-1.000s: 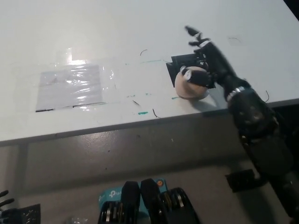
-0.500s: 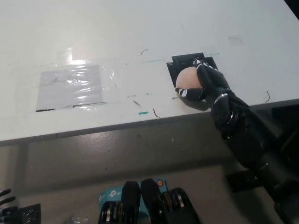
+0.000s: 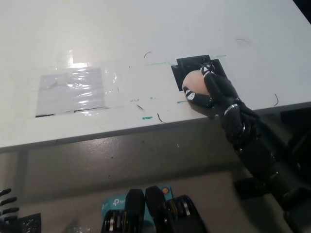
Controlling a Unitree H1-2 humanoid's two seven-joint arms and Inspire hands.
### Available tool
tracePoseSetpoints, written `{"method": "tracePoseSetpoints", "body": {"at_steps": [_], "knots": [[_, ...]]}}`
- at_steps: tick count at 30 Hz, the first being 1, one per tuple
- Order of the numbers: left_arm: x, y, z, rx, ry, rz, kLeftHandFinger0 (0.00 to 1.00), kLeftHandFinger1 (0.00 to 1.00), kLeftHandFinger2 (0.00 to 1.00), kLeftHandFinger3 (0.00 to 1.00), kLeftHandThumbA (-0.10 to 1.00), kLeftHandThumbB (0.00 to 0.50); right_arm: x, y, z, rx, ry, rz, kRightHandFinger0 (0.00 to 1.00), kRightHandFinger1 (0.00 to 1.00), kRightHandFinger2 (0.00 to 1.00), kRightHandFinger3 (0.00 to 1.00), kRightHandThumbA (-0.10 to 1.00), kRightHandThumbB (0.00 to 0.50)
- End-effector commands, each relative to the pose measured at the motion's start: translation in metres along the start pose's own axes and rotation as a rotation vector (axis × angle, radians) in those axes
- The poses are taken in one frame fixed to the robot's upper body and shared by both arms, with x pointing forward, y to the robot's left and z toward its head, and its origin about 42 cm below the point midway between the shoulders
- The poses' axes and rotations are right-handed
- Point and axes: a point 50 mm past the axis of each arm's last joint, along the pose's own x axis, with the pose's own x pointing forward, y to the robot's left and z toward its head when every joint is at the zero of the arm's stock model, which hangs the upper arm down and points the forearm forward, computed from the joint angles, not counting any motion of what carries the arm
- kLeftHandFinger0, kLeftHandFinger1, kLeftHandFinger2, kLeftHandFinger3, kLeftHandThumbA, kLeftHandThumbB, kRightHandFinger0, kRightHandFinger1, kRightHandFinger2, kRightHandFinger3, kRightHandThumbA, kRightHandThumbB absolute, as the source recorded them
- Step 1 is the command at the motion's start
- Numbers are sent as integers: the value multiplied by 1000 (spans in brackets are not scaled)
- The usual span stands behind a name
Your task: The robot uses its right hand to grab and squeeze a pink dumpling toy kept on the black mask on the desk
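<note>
One black right hand grasping pink dumpling toy on black mask (near desk edge); left hand low, state unclear.

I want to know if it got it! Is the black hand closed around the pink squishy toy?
Yes, closed. The right hand has its fingers wrapped over the pink dumpling toy, which sits on the black mask.

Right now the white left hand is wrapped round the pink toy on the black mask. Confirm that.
Wrong hand. The head view shows the black right hand wrapped round the pink toy on the black mask; the left hand rests at lower left.
</note>
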Motion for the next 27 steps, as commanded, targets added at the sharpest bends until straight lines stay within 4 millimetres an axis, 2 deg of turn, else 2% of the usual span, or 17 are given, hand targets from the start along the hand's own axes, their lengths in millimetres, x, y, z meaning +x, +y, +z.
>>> {"method": "tracePoseSetpoints", "body": {"at_steps": [1,2,3,4,5,6,7,9,11,12,15,16,18,22,23,25,27], "knots": [[-3,11,17,19,-38,11,694,688,773,842,1000,105,-5,25,21,86,-194,-29,0,52,426,810,-100,0],[-3,10,17,20,-32,14,698,692,774,840,1000,110,-8,21,24,87,-263,-70,530,465,587,276,-100,0],[-4,10,16,21,-31,8,700,696,779,845,1000,112,-9,21,25,109,-291,-117,350,345,461,63,-100,0],[-4,9,16,10,-34,10,690,685,760,823,1000,102,-11,17,27,132,-321,-176,192,478,811,89,-100,0],[-4,9,15,5,-31,8,719,703,773,829,1000,103,-12,14,29,146,-337,-228,240,600,920,254,-100,0],[-4,9,15,6,-29,7,724,708,776,824,1000,106,-13,11,29,146,-349,-275,219,566,856,363,-100,20],[-4,8,14,10,-28,6,724,710,777,821,1000,105,-14,9,30,140,-359,-318,166,485,775,408,-100,56],[-3,9,14,10,-27,5,714,707,789,831,1000,99,-14,0,32,133,-380,-437,2,245,576,384,-100,1],[-3,9,14,21,-34,4,701,692,787,856,1000,113,-14,-11,32,138,-399,-515,0,57,429,359,-100,0],[-3,9,14,28,-43,13,682,676,771,839,1000,112,-14,-18,33,145,-399,-539,0,15,397,356,-100,0],[-4,8,14,21,-44,3,707,707,786,832,1000,117,-15,-35,36,116,-450,-626,0,50,460,313,-100,41],[-4,8,14,9,-40,4,710,707,785,805,1000,118,-15,-40,36,113,-461,-637,0,95,502,320,-100,36],[-3,7,13,6,-43,0,704,716,786,812,1000,131,-17,-49,36,117,-480,-679,0,207,685,349,-100,71],[-4,8,14,15,-54,0,690,731,802,858,1000,132,-19,-69,38,118,-504,-771,0,244,818,387,-100,101],[-4,8,15,19,-55,-1,690,733,808,867,1000,130,-19,-72,39,117,-507,-777,0,246,824,386,-100,101],[-3,9,14,6,-54,3,692,723,800,844,1000,129,-21,-86,43,124,-549,-801,0,192,654,312,-100,106],[-2,8,14,10,-57,6,687,712,793,836,1000,125,-22,-90,45,120,-572,-815,0,162,562,235,-100,173]]}}
